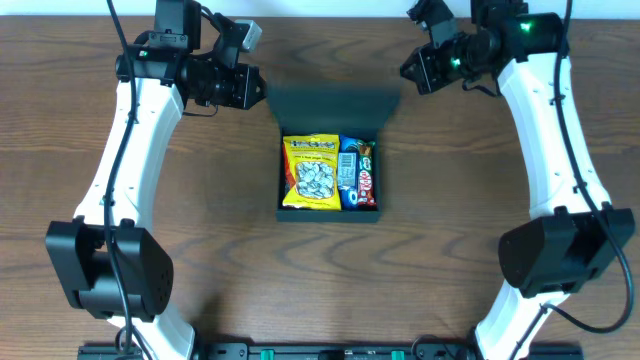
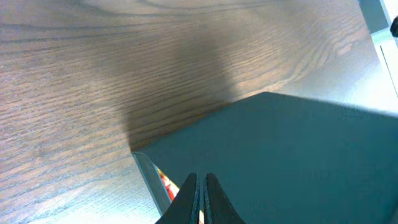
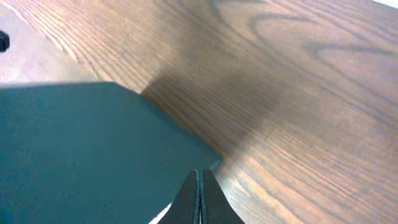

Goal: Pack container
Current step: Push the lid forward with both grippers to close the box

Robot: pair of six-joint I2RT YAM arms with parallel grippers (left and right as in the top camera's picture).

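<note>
Plainly the packing is nearly done: the dark teal-green matte rectangular container (image 1: 330, 105) sits at the centre of the overhead frame on the brown wood-grain table (image 1: 450, 250). Its hinged flap lid stands raised at the box's back edge, which leaves the mouth open. Inside, a yellow snack packet (image 1: 311, 172) fills the left side. A blue wrapper (image 1: 348, 165) and a red chocolate bar (image 1: 366, 180) stand side by side on the right, packed close so that everything lies below the rim.

The left gripper (image 1: 245, 87) hangs at the upper left, just beside the flap's left corner. The right gripper (image 1: 415, 70) hangs at the upper right, near the opposite corner. Each wrist view shows its fingers pressed together with nothing between them, poised above the teal flap. I judge the arms flank the lid in order to fold it over, and pinched fingers would serve as a narrow pusher. Whether either touches the flap I cannot tell.
</note>
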